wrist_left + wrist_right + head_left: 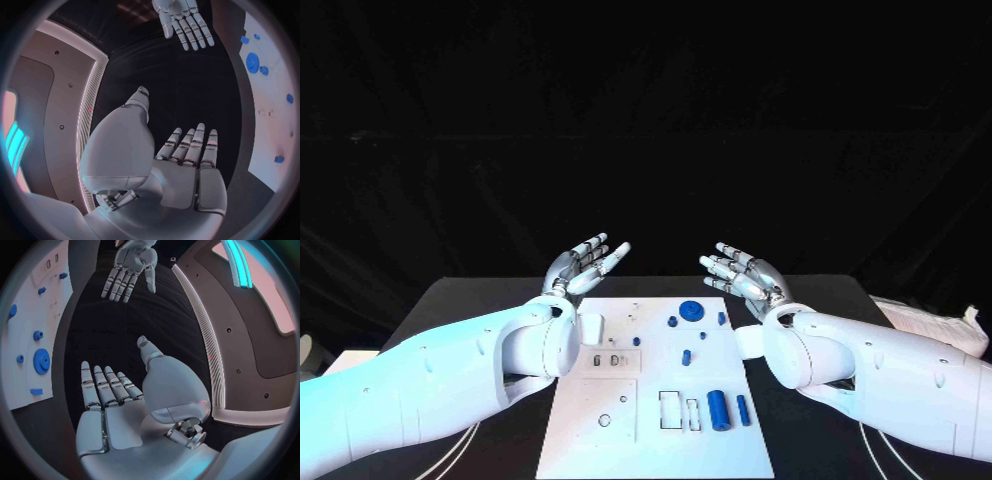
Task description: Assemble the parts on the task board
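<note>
We see our left hand [584,263] and right hand [744,274] raised with palms facing each other, fingers spread, holding nothing. Toward six o'clock of them lies the task board [646,440], blue parts [717,409] resting on it, a blue gear [691,310] at its twelve o'clock end.

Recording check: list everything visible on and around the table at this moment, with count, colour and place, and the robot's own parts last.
task board: one, white, middle of the black table, between the two arms.
gear: one, blue, round, far part of the board.
large cylinder: one, blue, lying on the near right part of the board.
thin pin: one, blue, lying just right of the large cylinder.
small parts: several, blue, scattered over the far half of the board; exact count hard to tell.
table: one, black, under the board.
left hand: silver, raised beyond the board's far left corner, fingers apart, holding nothing.
right hand: silver, raised beyond the far right corner, fingers apart, holding nothing.
</note>
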Robot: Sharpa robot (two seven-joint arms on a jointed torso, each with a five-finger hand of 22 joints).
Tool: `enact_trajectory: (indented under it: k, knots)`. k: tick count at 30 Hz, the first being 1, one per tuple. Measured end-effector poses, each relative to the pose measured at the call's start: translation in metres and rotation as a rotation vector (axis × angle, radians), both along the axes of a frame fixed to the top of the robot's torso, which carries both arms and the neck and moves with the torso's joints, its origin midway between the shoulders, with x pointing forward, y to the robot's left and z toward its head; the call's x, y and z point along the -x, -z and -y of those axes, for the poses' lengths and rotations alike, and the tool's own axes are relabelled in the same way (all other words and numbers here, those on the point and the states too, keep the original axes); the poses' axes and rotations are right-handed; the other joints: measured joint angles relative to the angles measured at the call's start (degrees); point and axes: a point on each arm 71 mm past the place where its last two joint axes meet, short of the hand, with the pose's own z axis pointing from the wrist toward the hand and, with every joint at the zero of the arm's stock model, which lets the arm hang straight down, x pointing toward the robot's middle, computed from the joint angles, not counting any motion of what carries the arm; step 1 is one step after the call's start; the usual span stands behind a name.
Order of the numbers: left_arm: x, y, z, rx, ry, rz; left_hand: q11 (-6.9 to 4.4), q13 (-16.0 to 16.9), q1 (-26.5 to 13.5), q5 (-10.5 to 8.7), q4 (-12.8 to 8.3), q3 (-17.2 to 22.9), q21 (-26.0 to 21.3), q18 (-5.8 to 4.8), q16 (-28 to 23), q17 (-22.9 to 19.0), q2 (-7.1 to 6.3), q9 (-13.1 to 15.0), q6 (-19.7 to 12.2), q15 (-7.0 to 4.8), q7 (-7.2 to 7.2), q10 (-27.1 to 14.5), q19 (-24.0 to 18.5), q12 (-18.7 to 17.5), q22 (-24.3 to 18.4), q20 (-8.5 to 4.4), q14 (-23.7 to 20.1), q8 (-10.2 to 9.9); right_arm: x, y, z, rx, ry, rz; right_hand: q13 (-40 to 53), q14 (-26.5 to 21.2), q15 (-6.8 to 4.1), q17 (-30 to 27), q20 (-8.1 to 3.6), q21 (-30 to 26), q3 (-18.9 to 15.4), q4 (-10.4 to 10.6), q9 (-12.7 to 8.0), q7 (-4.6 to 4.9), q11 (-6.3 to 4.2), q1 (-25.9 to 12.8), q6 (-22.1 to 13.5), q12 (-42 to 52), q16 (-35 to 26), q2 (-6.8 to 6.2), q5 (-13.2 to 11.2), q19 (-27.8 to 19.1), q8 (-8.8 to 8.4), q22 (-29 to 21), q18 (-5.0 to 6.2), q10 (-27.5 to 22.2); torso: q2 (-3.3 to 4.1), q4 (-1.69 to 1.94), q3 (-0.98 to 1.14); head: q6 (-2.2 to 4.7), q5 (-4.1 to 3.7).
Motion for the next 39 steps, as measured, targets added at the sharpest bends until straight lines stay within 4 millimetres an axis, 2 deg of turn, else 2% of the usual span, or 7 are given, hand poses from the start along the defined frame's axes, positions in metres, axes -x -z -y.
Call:
enact_trajectory:
  k: [8,14,19,21,27,37,39]
  knots:
    - [0.0,0.001,0.001,0.026,0.029,-0.011,0.57,0.8,2.2,0.0,0.3,1.3,3.3,0.95,2.9,1.3,2.48,0.7,7.4,-0.06,0.39,10.9,10.9,1.6,1.5,0.1,11.5,1.5,-0.002,0.003,-0.004,0.002,-0.126,-0.014,1.0,16.5,-1.1,1.0,0.16,2.9,0.7,-2.8,1.2,0.97,-0.66,3.9,14.0,3.3,3.4,0.79,0.3,11.4,2.39,1.2,2.7,16.4,0.01,0.01,-0.01,-0.01,0.0]
    - [-0.003,-0.002,-0.031,0.017,0.005,0.0,-1.04,1.5,3.2,-0.28,-0.9,1.7,7.1,3.14,5.8,2.2,5.52,1.6,20.8,-2.32,2.09,25.1,23.1,4.2,3.0,-0.54,22.3,3.7,-0.016,-0.005,0.025,0.172,-0.105,0.101,1.0,28.1,-3.51,1.2,-1.07,5.5,3.0,-5.6,1.6,2.89,-2.84,5.7,26.8,4.3,5.0,0.76,0.3,19.7,3.49,1.7,3.64,27.8,0.85,0.59,-0.51,-0.53,-0.86]
    - [0.006,-0.008,-0.028,0.035,0.051,0.007,-2.62,1.6,4.4,-0.28,-2.6,1.4,9.2,3.14,7.6,3.5,6.74,1.7,27.8,-4.34,3.61,32.5,30.8,4.9,3.6,-1.93,30.0,4.2,-0.018,-0.018,0.021,0.317,-0.165,0.211,1.1,35.0,-5.19,1.5,-2.49,7.1,5.5,-8.1,1.7,4.16,-4.14,6.0,33.1,4.3,5.2,0.46,0.0,24.7,3.49,1.7,4.46,34.4,1.91,0.94,-0.63,-0.34,-1.23]
    - [0.008,-0.012,-0.031,0.039,0.062,0.011,-3.14,1.7,4.5,-0.49,-3.2,1.2,9.8,4.01,8.1,4.2,7.26,1.7,29.8,-5.05,3.96,34.7,33.4,4.9,3.6,-2.51,32.5,4.2,-0.019,-0.025,0.021,0.377,-0.185,0.252,1.1,37.2,-5.79,1.6,-3.01,7.6,6.3,-9.0,1.7,4.01,-4.6,6.3,34.8,3.9,5.2,0.23,0.0,26.2,3.49,1.7,4.45,36.3,2.5,1.09,-0.66,-0.08,-1.43]
    - [0.022,-0.022,-0.032,0.06,0.109,0.014,-4.27,1.8,5.2,-0.48,-4.7,0.7,10.2,4.02,8.5,6.0,7.89,1.7,33.7,-6.56,3.42,39.1,38.6,4.9,3.6,-3.83,37.9,4.2,-0.025,-0.045,0.021,0.585,-0.227,0.376,1.3,44.0,-7.83,2.6,-5.13,10.1,8.3,-10.6,1.9,3.0,-6.02,5.7,38.9,3.4,6.2,-0.63,-0.3,31.6,3.24,2.5,4.46,41.4,4.66,1.75,-0.88,0.73,-2.09]
    - [0.044,-0.038,-0.022,0.112,0.19,0.001,-5.09,1.9,5.7,-0.48,-6.8,0.1,10.2,4.01,7.3,7.8,8.43,1.6,36.7,-7.38,2.53,42.7,42.8,4.3,3.2,-4.8,39.9,3.6,-0.034,-0.067,0.011,0.947,-0.268,0.519,1.3,55.2,-11.39,5.5,-9.21,16.6,9.1,-11.4,2.1,1.0,-8.57,5.3,43.1,2.3,9.6,-2.11,-0.3,40.6,2.92,5.2,4.45,46.9,7.78,3.32,-1.49,1.52,-3.47]
    - [0.048,-0.04,-0.021,0.12,0.203,-0.001,-5.09,1.9,5.7,-0.48,-6.8,0.1,10.2,4.01,7.3,7.8,8.43,1.6,36.7,-7.39,2.53,42.7,42.8,4.3,3.2,-4.8,39.9,3.6,-0.036,-0.072,0.006,1.016,-0.278,0.54,1.3,58.5,-13.12,9.5,-11.44,21.7,8.8,-11.1,2.1,-0.06,-9.68,4.1,44.2,1.4,15.0,-3.85,-0.3,45.5,2.14,7.8,4.46,48.5,8.4,3.61,-1.59,1.69,-3.71]
